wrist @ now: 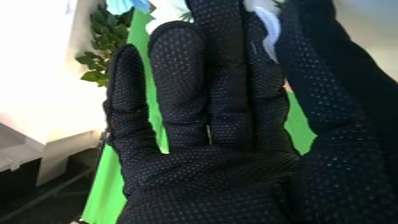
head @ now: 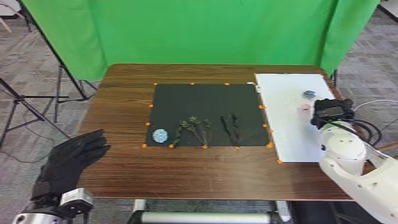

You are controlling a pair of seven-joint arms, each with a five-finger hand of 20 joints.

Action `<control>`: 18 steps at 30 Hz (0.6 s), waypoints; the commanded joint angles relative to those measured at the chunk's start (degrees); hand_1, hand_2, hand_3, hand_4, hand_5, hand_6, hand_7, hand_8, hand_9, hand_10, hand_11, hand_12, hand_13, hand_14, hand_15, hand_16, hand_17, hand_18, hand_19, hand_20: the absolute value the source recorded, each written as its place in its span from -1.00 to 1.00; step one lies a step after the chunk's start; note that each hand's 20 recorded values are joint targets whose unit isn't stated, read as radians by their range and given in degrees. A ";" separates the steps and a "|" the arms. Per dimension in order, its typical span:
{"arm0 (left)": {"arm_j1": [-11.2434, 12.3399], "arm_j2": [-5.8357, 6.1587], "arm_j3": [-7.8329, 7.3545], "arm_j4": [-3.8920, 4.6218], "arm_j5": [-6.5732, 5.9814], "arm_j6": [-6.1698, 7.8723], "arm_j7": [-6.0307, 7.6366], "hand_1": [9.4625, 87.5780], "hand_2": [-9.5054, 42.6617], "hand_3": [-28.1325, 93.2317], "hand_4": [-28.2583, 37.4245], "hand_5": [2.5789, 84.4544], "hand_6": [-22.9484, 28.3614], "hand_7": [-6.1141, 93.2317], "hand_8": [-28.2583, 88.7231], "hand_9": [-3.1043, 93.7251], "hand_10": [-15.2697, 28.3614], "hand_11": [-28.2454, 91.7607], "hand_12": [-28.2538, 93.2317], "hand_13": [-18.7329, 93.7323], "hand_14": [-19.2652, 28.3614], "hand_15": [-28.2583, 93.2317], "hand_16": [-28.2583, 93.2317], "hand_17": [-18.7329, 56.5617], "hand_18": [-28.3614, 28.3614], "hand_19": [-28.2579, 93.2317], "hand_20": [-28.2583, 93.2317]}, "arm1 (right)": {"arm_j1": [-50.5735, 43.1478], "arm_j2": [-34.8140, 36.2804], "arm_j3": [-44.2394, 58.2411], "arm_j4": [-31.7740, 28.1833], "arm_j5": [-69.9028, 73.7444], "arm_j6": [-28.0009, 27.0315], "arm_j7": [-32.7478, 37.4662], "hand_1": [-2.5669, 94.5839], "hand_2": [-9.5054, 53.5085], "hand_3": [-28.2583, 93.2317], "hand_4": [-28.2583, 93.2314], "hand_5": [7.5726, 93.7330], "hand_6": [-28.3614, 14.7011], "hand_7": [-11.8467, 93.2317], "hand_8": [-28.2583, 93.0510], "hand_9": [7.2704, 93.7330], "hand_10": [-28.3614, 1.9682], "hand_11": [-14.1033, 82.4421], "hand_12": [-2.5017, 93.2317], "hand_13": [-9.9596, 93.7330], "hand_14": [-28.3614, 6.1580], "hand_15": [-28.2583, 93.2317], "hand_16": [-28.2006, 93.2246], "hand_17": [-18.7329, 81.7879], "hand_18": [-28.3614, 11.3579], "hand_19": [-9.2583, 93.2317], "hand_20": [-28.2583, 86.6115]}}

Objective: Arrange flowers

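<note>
Head view, bench (head: pixel 200 181): brown wooden top, with a green backdrop (head: pixel 187 35) beyond its far side
Black mat (head: pixel 191 102): on the middle of the bench, small orange marks (head: pixel 205 146) along its edges
Oval piece (head: pixel 160 135): pale blue and patterned, at the near left corner of the mat
Leafy sprigs (head: pixel 192 126): just right of the oval piece, on the near part of the mat, their leafy ends pointing far
Dark stems (head: pixel 230 131): thin, side by side, lying right of the sprigs
White sheet (head: pixel 293 127): on the right side of the bench, beside the mat
Small pieces: a blue-grey one (head: pixel 308 94) and, nearer, a pink one (head: pixel 305 107), both on the right part of the sheet
Left robot hand (head: pixel 71 156): at the near left edge of the bench, released, fingers loosely extended, grasping nothing
Right robot hand (head: pixel 333 109): at the right edge of the sheet, just beside the pink piece
Right wrist view, right robot hand (wrist: pixel 209 180): released, fingers nearly straight with the thumb alongside
Flowers: white petals (wrist: pixel 169 11) and pale blue petals (wrist: pixel 127 5) by the fingertips, more white petals (wrist: pixel 266 27) close to the thumb; whether the hand touches them I cannot tell
Green leaves (wrist: pixel 105 37): beside the fingers, near the blue petals
</note>
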 commanded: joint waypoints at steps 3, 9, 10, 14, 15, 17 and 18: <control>1.10 -0.71 -0.56 -0.21 -0.05 -0.27 -0.45 -0.53 -0.46 0.77 -0.63 0.04 0.42 -0.53 -0.68 -0.15 0.70 0.04 -0.38 -0.22 1.00 0.51 -0.77 -0.75 0.81 0.47 -0.34 | 1.05 2.36 -1.62 -0.71 -3.16 6.84 0.52 0.13 -0.89 0.65 -1.00 0.42 0.47 0.15 -0.60 0.80 0.43 -0.27 -0.27 0.43 0.28 0.61 -0.04 -0.19 -0.61 0.71 -0.02; 1.65 -1.05 -1.08 -0.50 0.04 -0.15 -0.61 -0.53 -0.46 0.77 -0.63 0.04 0.42 -0.53 -0.68 -0.15 0.71 0.04 -0.38 -0.22 1.00 0.51 -0.77 -0.75 0.81 0.47 -0.34 | 4.80 2.79 -3.43 -4.66 -4.99 10.16 -0.79 0.12 -0.92 0.68 -1.00 0.47 0.43 0.12 -0.57 0.82 0.38 -0.24 -0.27 0.45 0.25 0.62 -0.04 -0.17 -0.64 0.74 -0.02; 1.72 -1.16 -1.21 -0.59 0.12 -0.12 -0.69 -0.53 -0.46 0.77 -0.63 0.04 0.42 -0.53 -0.68 -0.15 0.71 0.04 -0.38 -0.22 1.00 0.51 -0.77 -0.75 0.81 0.47 -0.34 | 5.80 2.81 -4.20 -5.44 -4.79 10.94 -1.03 0.12 -0.92 0.68 -1.00 0.47 0.42 0.11 -0.57 0.82 0.37 -0.24 -0.27 0.45 0.24 0.62 -0.04 -0.17 -0.65 0.74 -0.02; 2.25 -1.14 -1.56 -0.67 -0.06 0.14 -0.39 -0.53 -0.46 0.77 -0.63 0.04 0.42 -0.53 -0.68 -0.15 0.71 0.04 -0.38 -0.21 1.00 0.51 -0.77 -0.75 0.81 0.47 -0.34 | 10.08 1.91 -7.72 -8.48 -4.70 12.93 -3.16 0.13 -0.93 0.69 -1.00 0.48 0.42 0.10 -0.56 0.82 0.36 -0.23 -0.27 0.45 0.23 0.62 -0.03 -0.17 -0.66 0.75 -0.02; 2.31 -1.17 -1.67 -0.72 -0.09 0.12 -0.49 -0.52 -0.46 0.77 -0.63 0.04 0.42 -0.53 -0.68 -0.15 0.70 0.04 -0.38 -0.21 1.00 0.51 -0.77 -0.75 0.81 0.47 -0.34 | 11.27 1.76 -8.93 -9.26 -4.52 13.44 -3.65 0.13 -0.93 0.69 -1.00 0.48 0.41 0.10 -0.55 0.82 0.36 -0.23 -0.27 0.45 0.23 0.62 -0.03 -0.17 -0.67 0.75 -0.02; 2.75 -0.92 -1.79 -0.78 -0.38 0.34 -0.04 -0.53 -0.46 0.77 -0.63 0.04 0.42 -0.53 -0.68 -0.15 0.70 0.04 -0.38 -0.22 1.00 0.51 -0.77 -0.75 0.81 0.47 -0.34 | 13.59 0.73 -11.17 -10.63 -3.79 14.10 -4.22 0.13 -0.93 0.69 -1.00 0.49 0.41 0.09 -0.55 0.83 0.36 -0.23 -0.27 0.46 0.21 0.63 -0.04 -0.17 -0.67 0.75 -0.02; 2.69 -1.16 -1.92 -0.79 -0.27 0.32 -0.37 -0.53 -0.46 0.77 -0.63 0.04 0.42 -0.53 -0.68 -0.15 0.70 0.04 -0.38 -0.22 1.00 0.51 -0.77 -0.75 0.81 0.47 -0.34 | 14.50 -0.45 -11.59 -11.11 -3.43 13.63 -4.82 0.13 -0.93 0.69 -1.00 0.50 0.41 0.08 -0.55 0.83 0.36 -0.23 -0.27 0.46 0.21 0.63 -0.04 -0.17 -0.67 0.75 -0.02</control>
